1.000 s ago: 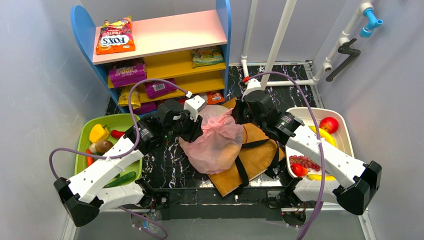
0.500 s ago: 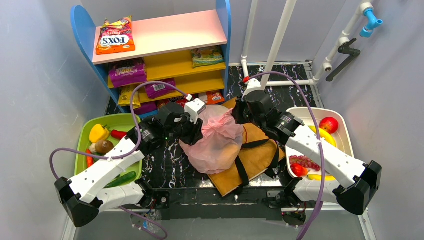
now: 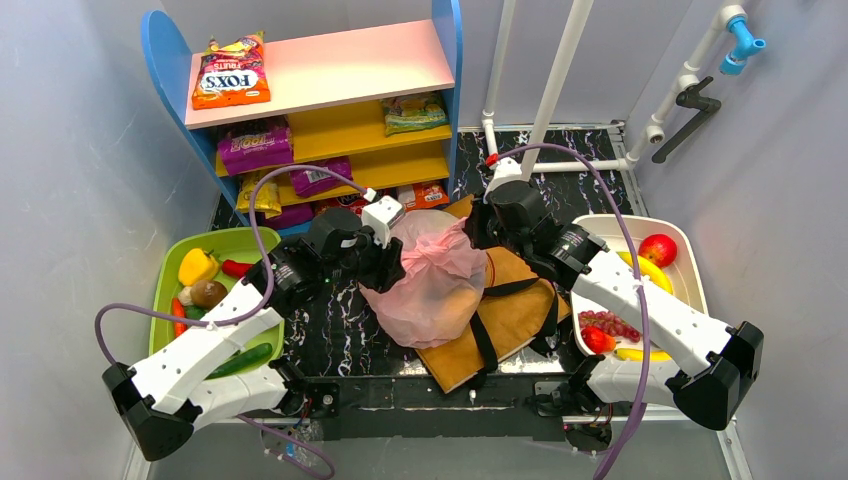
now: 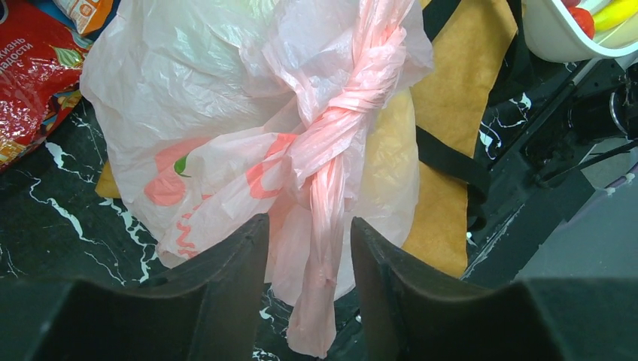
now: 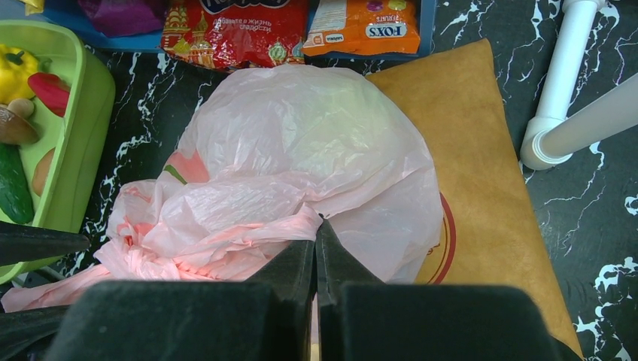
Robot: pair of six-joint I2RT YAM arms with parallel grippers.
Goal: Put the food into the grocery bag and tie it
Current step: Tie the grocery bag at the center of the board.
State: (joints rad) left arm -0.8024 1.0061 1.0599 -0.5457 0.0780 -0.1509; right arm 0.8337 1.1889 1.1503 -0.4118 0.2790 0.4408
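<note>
Knot looks loose: grocery bag [image 3: 432, 285] sits mid-table on brown paper bag [image 3: 520, 310], left gripper [image 4: 308, 226] at its 10 o'clock, parted around twisted handle [image 4: 353, 128], right gripper [image 5: 317, 244] at 1 o'clock pinching pink film; regrip, pull apart gently.

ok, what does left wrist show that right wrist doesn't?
Only left wrist: a black strap; a corner of the white fruit tray.
Only right wrist: the right tool shut, pinching bag plastic at its tips; the green tray with yellow pepper and cucumber; an orange FOX'S packet; a white pipe.
Both: the twisted handles of the pink grocery bag between the fingers of the open left tool, the bag lying on the brown paper bag, the red sweets packet, the black marbled tabletop.
</note>
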